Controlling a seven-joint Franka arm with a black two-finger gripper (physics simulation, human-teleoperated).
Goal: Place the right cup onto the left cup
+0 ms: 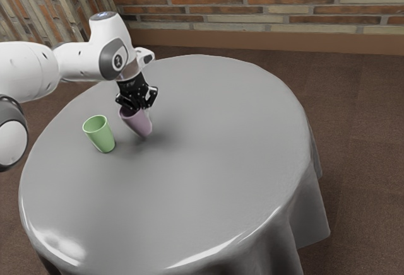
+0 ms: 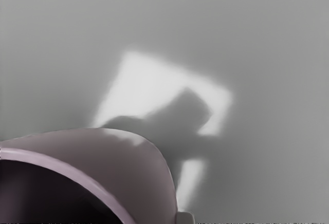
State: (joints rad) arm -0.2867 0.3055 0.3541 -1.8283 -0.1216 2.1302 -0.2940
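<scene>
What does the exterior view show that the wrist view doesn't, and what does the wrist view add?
The exterior view adds the green cup, the white arm, the brick wall and the brown floor.

The wrist view adds a bright patch crossed by a dark shadow.

Both share the pink cup and the gray tabletop.

- Black gripper (image 1: 137,110), angular and jointed, with small pale spots.
- Just above it, a smooth white wrist housing (image 1: 108,32), topped by a flat, bluish-grey round face (image 1: 103,16).
- Beside that, a dark grey oval cover (image 1: 115,59) bearing a small round black-and-white marking.
- Farther from the gripper, bulging white arm shells (image 1: 28,67) with small dark dots.
- Farthest off, a dark grey collar (image 1: 11,110) around a rounded white cap (image 1: 12,142).
</scene>
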